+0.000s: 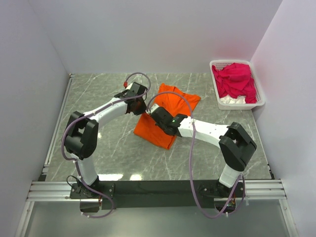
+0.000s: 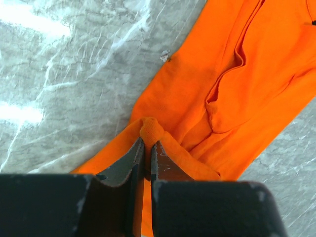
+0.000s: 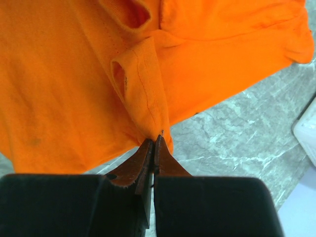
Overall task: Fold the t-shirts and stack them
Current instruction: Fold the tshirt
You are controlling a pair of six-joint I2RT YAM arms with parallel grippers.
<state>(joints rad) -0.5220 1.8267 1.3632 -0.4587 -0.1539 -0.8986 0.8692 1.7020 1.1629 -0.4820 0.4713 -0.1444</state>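
Note:
The bright orange t-shirt (image 1: 165,114) lies partly folded in the middle of the grey marble table. My left gripper (image 1: 134,102) is at its left edge, shut on a bunched fold of the orange cloth (image 2: 150,131). My right gripper (image 1: 154,109) is over the shirt's middle, shut on a thin pinch of orange hem (image 3: 159,129); the shirt hangs from it a little above the table in the right wrist view. Magenta-pink t-shirts (image 1: 236,80) lie heaped in the white basket at the back right.
The white slotted basket (image 1: 260,102) stands at the table's back right corner, with a bit of white cloth (image 1: 232,100) at its front. White walls close the table on three sides. The basket's corner shows at the right of the right wrist view (image 3: 307,129).

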